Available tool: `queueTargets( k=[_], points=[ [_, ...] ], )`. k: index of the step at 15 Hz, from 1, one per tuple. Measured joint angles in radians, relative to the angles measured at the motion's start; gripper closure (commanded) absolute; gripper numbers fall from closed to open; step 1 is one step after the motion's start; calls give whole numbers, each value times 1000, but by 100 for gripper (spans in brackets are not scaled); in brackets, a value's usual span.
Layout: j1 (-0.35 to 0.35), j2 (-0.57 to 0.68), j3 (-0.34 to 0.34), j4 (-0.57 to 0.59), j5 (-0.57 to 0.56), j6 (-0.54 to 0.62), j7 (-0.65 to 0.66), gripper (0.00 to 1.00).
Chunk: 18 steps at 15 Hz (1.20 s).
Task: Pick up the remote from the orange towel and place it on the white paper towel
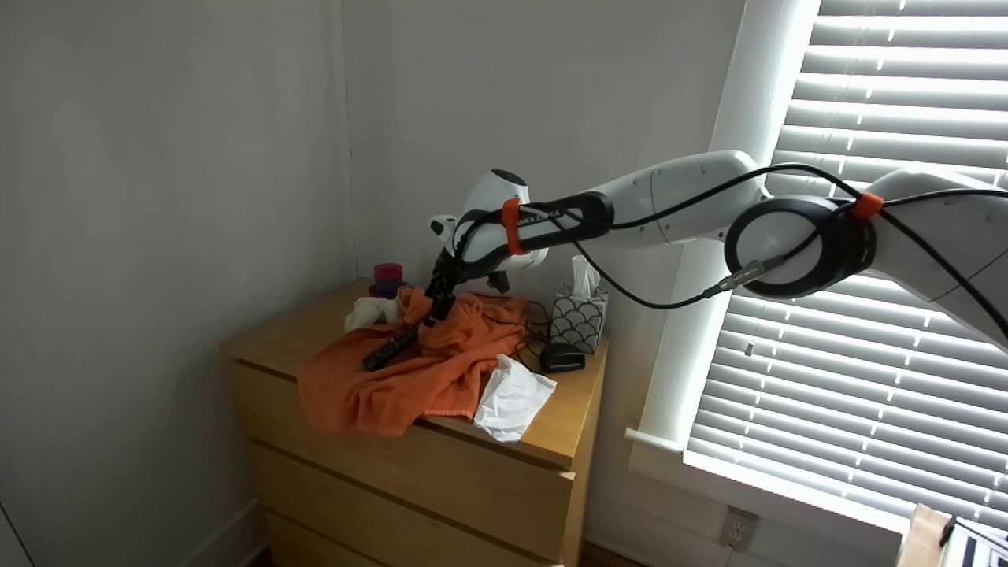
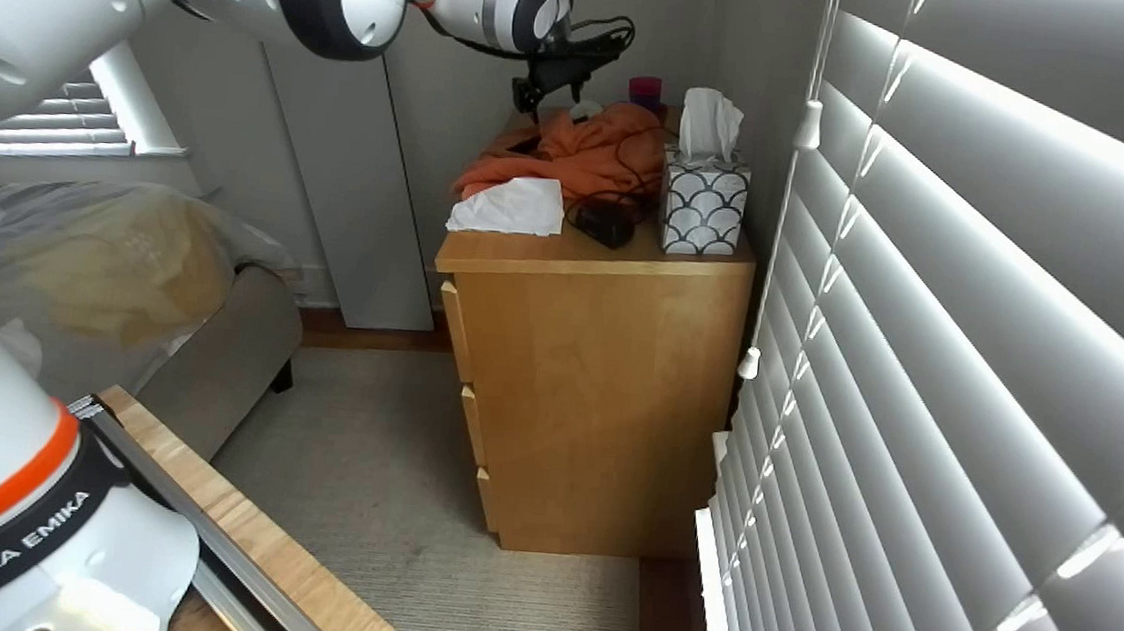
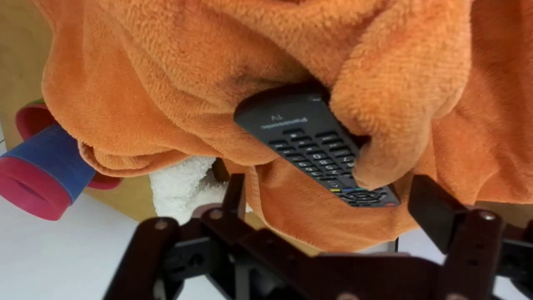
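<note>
A black remote [image 1: 391, 349] with "Panasonic TV" lettering lies on the crumpled orange towel [image 1: 370, 402]. In the wrist view the remote [image 3: 306, 143] lies slanted, and a fold of the orange towel [image 3: 166, 79] covers part of one edge. My gripper [image 3: 327, 185] is open, its fingers wide apart with nothing between them, seemingly above the remote. In an exterior view the gripper [image 1: 435, 309] is near the remote's far end. The white paper towel [image 1: 513, 398] lies at the dresser's front edge beside the orange towel. It also shows in an exterior view [image 2: 510, 207] but is outside the wrist view.
A patterned tissue box [image 1: 577, 321] and a black device with cables [image 1: 562, 359] stand beside the towels. A pink and blue cup [image 3: 52, 166] and a white fluffy cloth [image 3: 181, 187] are behind the orange towel. Walls adjoin the dresser [image 1: 441, 472].
</note>
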Motion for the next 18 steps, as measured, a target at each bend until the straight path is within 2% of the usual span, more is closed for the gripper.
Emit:
queueTargets(
  k=[4, 10, 14, 18],
  points=[
    [5, 48, -12, 83, 7, 2, 143, 0],
    [16, 71, -80, 139, 4, -61, 370, 0],
    [37, 83, -112, 147, -12, -101, 390, 0],
    [52, 92, -112, 153, -17, -119, 338, 3]
  ],
)
